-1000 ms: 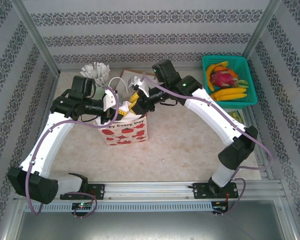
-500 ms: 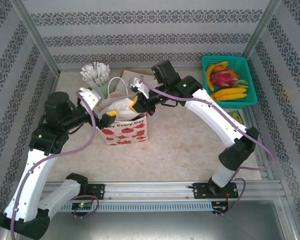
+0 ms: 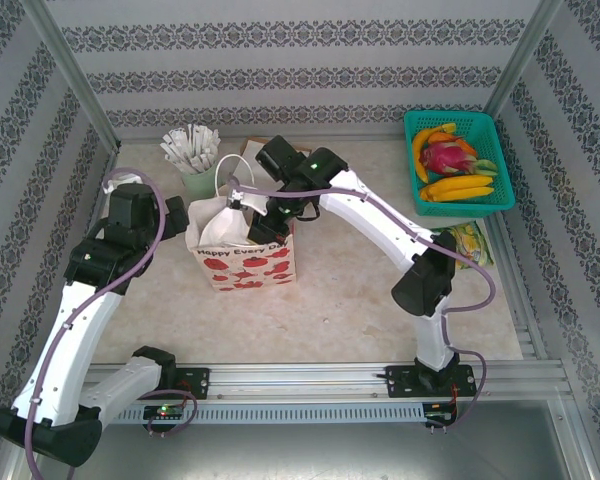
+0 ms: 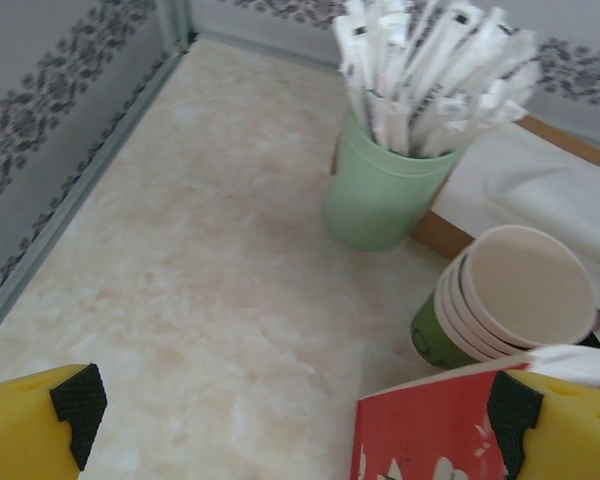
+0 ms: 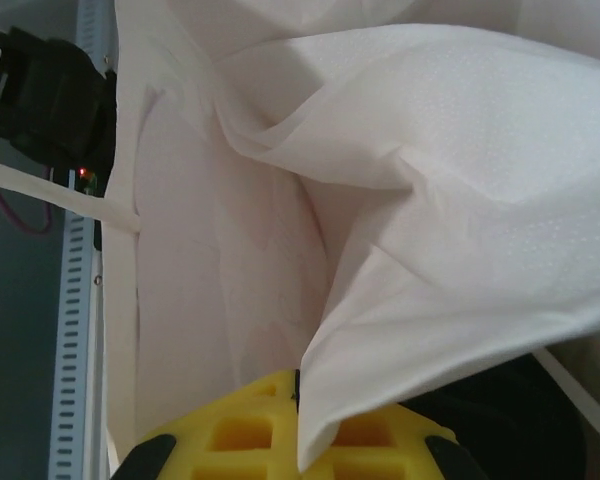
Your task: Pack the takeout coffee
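The takeout coffee is hidden from me. The strawberry-print bag (image 3: 245, 262) stands mid-table with its white lining (image 5: 400, 180) gaping. My right gripper (image 3: 255, 222) reaches over the bag's top edge. In the right wrist view its yellow fingers (image 5: 250, 440) are shut (image 5: 298, 400), pinching a fold of that lining. My left gripper (image 3: 176, 213) hovers just left of the bag. It stands open (image 4: 290, 420) over bare table, with the bag's red corner (image 4: 420, 430) beside its right pad.
A pale green cup of white sticks (image 4: 380, 195) and a stack of lidless cream-rimmed cups (image 4: 510, 300) stand behind the bag, by a cardboard box of napkins (image 4: 540, 190). A teal fruit basket (image 3: 458, 165) sits back right, with a snack packet (image 3: 467, 242) in front of it.
My left arm let go of the bag's mouth and drew back to its left side. My right gripper moved down to the bag and now holds its lining.
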`<action>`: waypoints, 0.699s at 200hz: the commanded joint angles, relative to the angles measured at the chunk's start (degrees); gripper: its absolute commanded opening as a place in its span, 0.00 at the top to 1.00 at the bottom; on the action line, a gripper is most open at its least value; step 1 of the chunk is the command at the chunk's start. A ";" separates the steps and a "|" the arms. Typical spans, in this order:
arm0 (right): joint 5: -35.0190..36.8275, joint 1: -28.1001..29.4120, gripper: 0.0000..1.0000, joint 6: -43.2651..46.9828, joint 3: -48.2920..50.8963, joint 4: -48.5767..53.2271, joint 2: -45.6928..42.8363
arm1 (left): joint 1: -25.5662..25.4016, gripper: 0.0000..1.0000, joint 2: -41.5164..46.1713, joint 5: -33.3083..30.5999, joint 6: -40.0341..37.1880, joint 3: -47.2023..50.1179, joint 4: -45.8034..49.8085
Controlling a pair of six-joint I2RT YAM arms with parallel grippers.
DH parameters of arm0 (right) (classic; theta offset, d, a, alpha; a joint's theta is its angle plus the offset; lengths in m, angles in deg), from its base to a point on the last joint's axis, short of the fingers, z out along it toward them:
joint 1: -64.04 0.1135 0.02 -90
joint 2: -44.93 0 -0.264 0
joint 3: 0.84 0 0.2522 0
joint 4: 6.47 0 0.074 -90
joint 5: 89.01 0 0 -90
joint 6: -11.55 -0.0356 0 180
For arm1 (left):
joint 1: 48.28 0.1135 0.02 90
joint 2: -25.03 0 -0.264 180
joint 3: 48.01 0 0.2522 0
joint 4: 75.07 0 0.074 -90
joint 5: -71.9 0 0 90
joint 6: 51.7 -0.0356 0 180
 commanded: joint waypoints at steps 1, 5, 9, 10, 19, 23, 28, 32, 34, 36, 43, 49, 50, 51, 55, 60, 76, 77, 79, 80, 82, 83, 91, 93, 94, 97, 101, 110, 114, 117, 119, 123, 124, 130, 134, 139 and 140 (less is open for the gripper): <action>3.83 0.03 1.00 2.28 -5.56 7.54 2.77 | 0.68 0.00 0.47 -5.27 6.64 0.85 3.91; 3.83 -0.05 1.00 2.56 -6.23 8.41 3.09 | 0.84 0.00 0.32 -5.79 6.92 0.96 4.17; 3.73 0.01 1.00 2.74 -6.78 8.99 3.25 | 0.96 0.00 0.22 -6.28 7.15 1.24 4.46; 3.75 0.02 1.00 2.79 -6.92 9.17 3.25 | 0.96 0.00 0.12 -6.39 7.21 1.29 4.51; 3.18 0.00 0.97 3.33 -7.77 9.87 3.14 | 1.61 0.00 -0.36 -6.83 7.81 1.96 5.09; 3.12 0.05 0.96 3.43 -8.06 9.90 2.90 | 1.96 0.00 -0.50 -6.68 8.09 2.26 5.21; 3.08 0.08 0.92 3.59 -8.24 9.75 2.47 | 2.64 0.00 -0.73 -6.43 8.57 2.79 5.39; 3.14 0.04 0.85 3.51 -8.32 9.34 2.08 | 3.07 0.00 -0.83 -6.19 9.13 3.19 5.57; 3.15 0.03 0.81 3.44 -8.26 8.99 1.87 | 3.35 0.00 -0.93 -6.00 9.34 3.45 5.60; 3.19 0.08 0.78 3.28 -8.15 8.66 1.60 | 3.62 0.00 -0.91 -5.75 9.63 3.71 5.57; 3.11 -0.08 0.70 2.63 -7.52 6.83 0.62 | 4.57 0.00 -0.89 -4.50 10.18 4.43 5.29; 2.73 -0.29 0.62 2.06 -6.82 5.13 -0.38 | 5.61 0.00 -0.89 -3.42 10.66 5.11 5.06; 2.67 -0.26 0.61 1.97 -6.68 4.73 -0.49 | 5.74 0.00 -0.88 -3.29 10.77 5.20 4.98; 2.69 -0.25 0.60 1.75 -6.47 4.40 -0.59 | 5.90 0.00 -0.83 -3.09 10.86 5.29 4.95; 2.50 -0.39 0.59 1.11 -5.84 2.94 -1.19 | 6.30 0.00 -0.87 -2.62 11.03 5.61 4.91; 2.11 -0.52 0.58 0.54 -5.15 1.34 -1.74 | 6.76 0.00 -0.83 -1.96 11.37 6.00 4.82; 1.31 -0.53 0.60 -0.58 -4.64 -1.64 -1.61 | 7.18 0.00 -0.95 -0.40 12.08 6.67 5.05; 1.31 -0.56 0.60 -0.62 -4.66 -1.73 -1.50 | 7.19 0.00 -0.95 -0.19 12.09 6.69 5.07; 1.30 -0.44 0.61 -0.85 -4.79 -1.91 -1.31 | 7.17 0.00 -0.96 0.16 12.10 6.76 5.13; 1.35 -0.43 0.61 -0.93 -4.87 -1.95 -1.13 | 7.18 0.00 -0.96 0.39 12.15 6.82 5.15; 1.38 -0.30 0.62 -1.04 -4.98 -2.03 -0.85 | 7.23 0.00 -0.91 0.86 12.18 6.86 5.23; 1.39 -0.31 0.63 -1.07 -5.14 -2.06 -0.73 | 7.21 0.00 -0.89 1.05 12.19 6.87 5.29; 1.64 0.00 0.67 -1.32 -6.00 -1.86 0.69 | 7.10 0.00 -0.95 2.86 12.52 7.05 5.81; 1.80 0.09 0.67 -1.29 -6.31 -1.76 1.06 | 7.10 0.00 -0.96 3.23 12.65 7.18 5.99; 1.90 0.15 0.68 -1.28 -6.42 -1.75 1.28 | 7.10 0.00 -0.96 3.42 12.73 7.21 6.07; 2.19 0.29 0.70 -1.34 -6.81 -1.59 1.78 | 7.06 0.00 -0.92 4.19 12.84 7.33 6.32; 2.65 0.49 0.72 -1.43 -7.30 -1.44 2.49 | 7.13 0.00 -0.95 5.17 13.10 7.55 6.67; 3.84 0.77 0.75 -1.63 -8.12 -1.37 3.95 | 7.06 0.00 -0.81 7.37 13.62 7.89 7.60; 4.39 0.90 0.77 -1.77 -8.41 -1.38 4.46 | 7.02 0.00 -0.70 8.43 13.95 8.11 7.83; 4.69 1.01 0.78 -1.82 -8.60 -1.38 4.83 | 7.02 0.00 -0.65 9.24 14.13 8.27 7.81; 4.90 1.07 0.78 -1.81 -8.74 -1.38 5.15 | 7.04 0.00 -0.53 9.79 14.19 8.41 7.83; 5.34 1.15 0.79 -1.90 -9.02 -1.38 5.69 | 7.04 0.00 -0.44 11.19 14.26 8.71 7.69; 5.43 1.16 0.80 -1.90 -9.10 -1.38 5.79 | 7.07 0.00 -0.39 11.53 14.33 8.80 7.66; 6.20 1.35 0.81 -1.98 -9.38 -1.38 6.42 | 7.05 0.00 -0.22 13.45 14.50 9.29 7.65; 6.58 1.43 0.82 -2.06 -9.51 -1.38 6.88 | 7.06 0.00 -0.14 14.56 14.71 9.59 7.62; 6.97 1.52 0.83 -2.21 -9.67 -1.47 7.31 | 7.05 0.00 -0.10 15.81 14.90 9.89 7.70; 6.99 1.52 0.83 -2.23 -9.69 -1.47 7.39 | 6.99 0.00 -0.09 16.04 14.95 9.92 7.71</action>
